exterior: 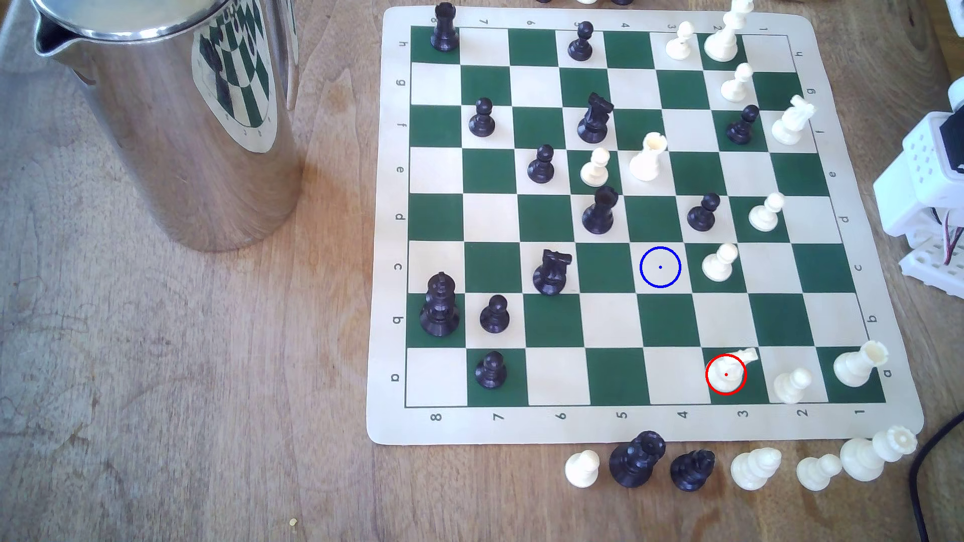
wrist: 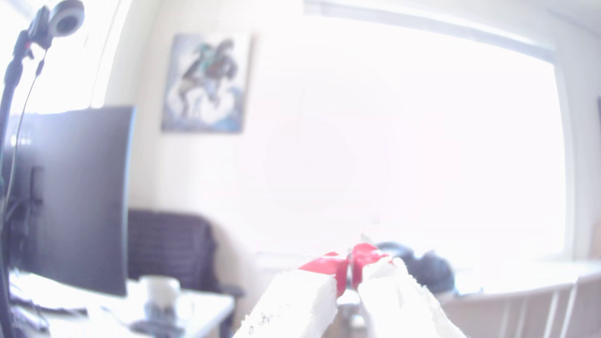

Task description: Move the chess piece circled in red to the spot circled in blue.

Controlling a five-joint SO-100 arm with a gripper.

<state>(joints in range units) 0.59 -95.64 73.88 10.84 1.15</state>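
The cream-white chess piece circled in red stands on a green square in the bottom row of the chess mat, near the exterior view's right; its angular head juts up and right. The spot circled in blue is a bare cream square two rows further up the mat and one column to the left. In the wrist view my gripper faces a bright room, far from the mat, its white fingers with red-taped fingertips pressed together and holding nothing.
Cream pawns and a cream rook stand near the ringed piece and spot. Black pieces fill the mat's left half. Captured pieces line the mat's lower edge. A steel jug stands at left, the arm's white base at right.
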